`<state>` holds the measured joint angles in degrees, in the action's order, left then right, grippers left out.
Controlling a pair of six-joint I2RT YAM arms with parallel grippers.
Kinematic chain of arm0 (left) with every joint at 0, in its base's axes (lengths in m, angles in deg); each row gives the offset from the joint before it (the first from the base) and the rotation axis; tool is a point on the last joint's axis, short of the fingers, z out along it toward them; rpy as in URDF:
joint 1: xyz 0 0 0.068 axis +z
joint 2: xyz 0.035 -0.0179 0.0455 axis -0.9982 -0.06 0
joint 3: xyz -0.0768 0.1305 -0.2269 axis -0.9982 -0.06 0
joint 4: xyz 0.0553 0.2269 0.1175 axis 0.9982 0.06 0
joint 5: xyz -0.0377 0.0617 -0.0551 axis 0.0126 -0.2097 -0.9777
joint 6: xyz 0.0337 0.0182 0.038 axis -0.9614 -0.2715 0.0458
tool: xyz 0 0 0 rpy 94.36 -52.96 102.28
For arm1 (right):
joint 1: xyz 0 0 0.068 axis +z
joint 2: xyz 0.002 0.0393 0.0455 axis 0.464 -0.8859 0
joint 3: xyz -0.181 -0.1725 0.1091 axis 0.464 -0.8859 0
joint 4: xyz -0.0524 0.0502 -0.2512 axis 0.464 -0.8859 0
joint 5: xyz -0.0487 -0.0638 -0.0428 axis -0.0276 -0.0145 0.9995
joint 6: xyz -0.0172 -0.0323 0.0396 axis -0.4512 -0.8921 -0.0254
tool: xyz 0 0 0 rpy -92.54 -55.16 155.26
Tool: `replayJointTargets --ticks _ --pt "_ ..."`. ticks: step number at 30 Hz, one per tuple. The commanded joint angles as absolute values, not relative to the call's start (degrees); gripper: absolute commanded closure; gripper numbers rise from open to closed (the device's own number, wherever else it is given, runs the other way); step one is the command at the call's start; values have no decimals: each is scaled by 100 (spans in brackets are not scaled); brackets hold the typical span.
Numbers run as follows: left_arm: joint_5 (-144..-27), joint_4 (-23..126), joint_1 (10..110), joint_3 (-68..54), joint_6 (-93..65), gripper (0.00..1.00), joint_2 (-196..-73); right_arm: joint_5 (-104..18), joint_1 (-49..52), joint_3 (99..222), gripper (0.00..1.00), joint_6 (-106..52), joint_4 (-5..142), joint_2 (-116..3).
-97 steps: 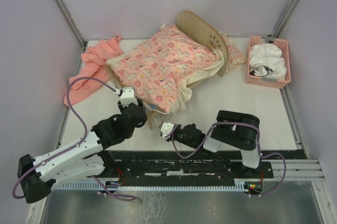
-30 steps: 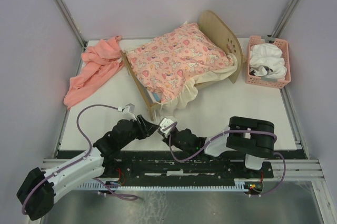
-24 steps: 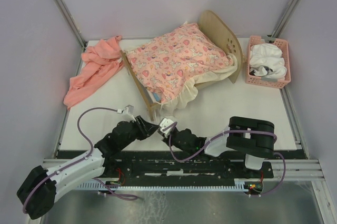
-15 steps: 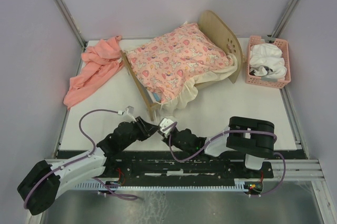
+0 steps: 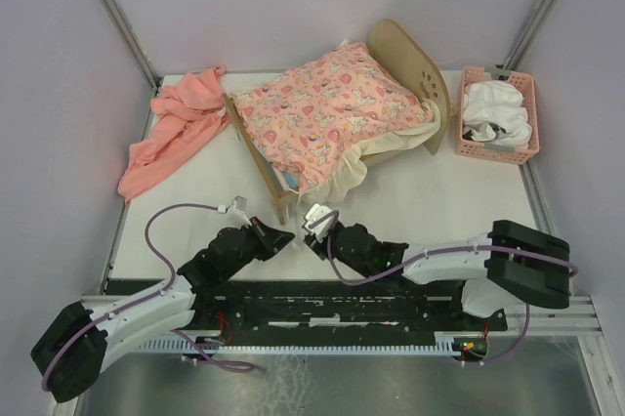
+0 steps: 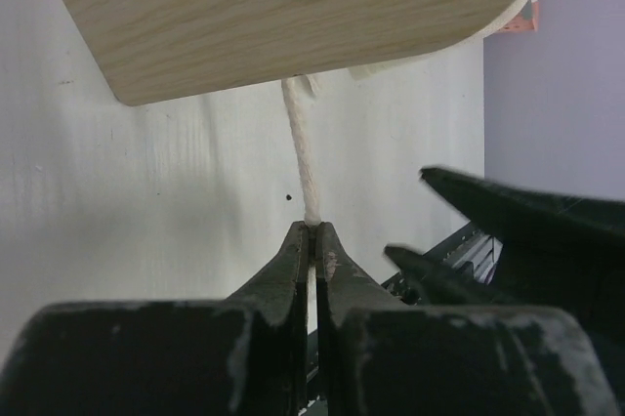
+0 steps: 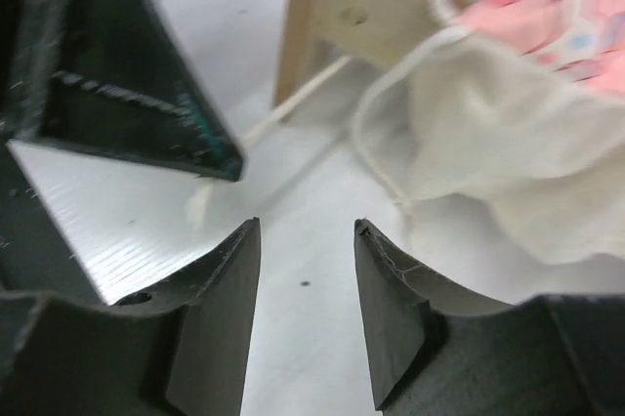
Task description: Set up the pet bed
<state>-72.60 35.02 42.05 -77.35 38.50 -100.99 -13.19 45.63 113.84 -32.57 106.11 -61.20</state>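
The pet bed [image 5: 256,157], a light-wood frame with a rounded headboard [image 5: 412,57], stands at the back of the table under a pink patterned cushion [image 5: 332,108] and a cream frill [image 5: 342,180]. A white cord [image 6: 301,157] hangs from under its wooden end board [image 6: 293,16]. My left gripper [image 6: 314,229] is shut on the end of that cord, just in front of the bed's near corner [image 5: 284,207]. My right gripper [image 7: 306,228] is open and holds nothing; it sits close beside the left gripper [image 5: 287,237], facing the bed leg [image 7: 311,16] and the cord [image 7: 293,104].
A salmon-pink cloth [image 5: 174,128] lies crumpled at the back left. A pink plastic basket [image 5: 470,147] with white cloth inside stands at the back right. Both arms reach in low from the near edge, with their grippers almost touching.
My right gripper has opened and let go of the cord, and its arm has swung out to the right. My left gripper has closed on the cord.
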Motion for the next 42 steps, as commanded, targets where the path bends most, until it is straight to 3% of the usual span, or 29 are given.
replayJointTargets --ticks 1,11,25,27,30,31,38,42 --pt "-7059 3692 4166 -7749 3585 97 -9848 -1174 4074 11850 48 -3537 8861 -5488" --pt "-7066 3712 4157 -7760 3374 97 -9982 -2077 3058 12400 47 -3774 8849 -6281" --pt "-7185 3601 4133 -7642 3235 97 -10177 -2571 2873 12587 49 -3158 9003 -7388" --pt "-7183 3604 4124 -7639 3233 97 -10177 -2604 2874 12572 59 -3150 9044 -7440" --pt "-7146 3631 4120 -7648 3219 97 -10156 -2721 2873 12582 91 -3114 8967 -7328" --pt "-7135 3647 4121 -7648 3210 97 -10148 -2879 2872 12610 97 -3072 8847 -7198" --pt "-7085 3768 4104 -7574 3160 97 -10093 -4083 3152 12792 98 -2630 8645 -5938" --pt "-7095 3774 4109 -7540 3160 97 -10136 -4226 3364 13067 98 -2407 8926 -5874"
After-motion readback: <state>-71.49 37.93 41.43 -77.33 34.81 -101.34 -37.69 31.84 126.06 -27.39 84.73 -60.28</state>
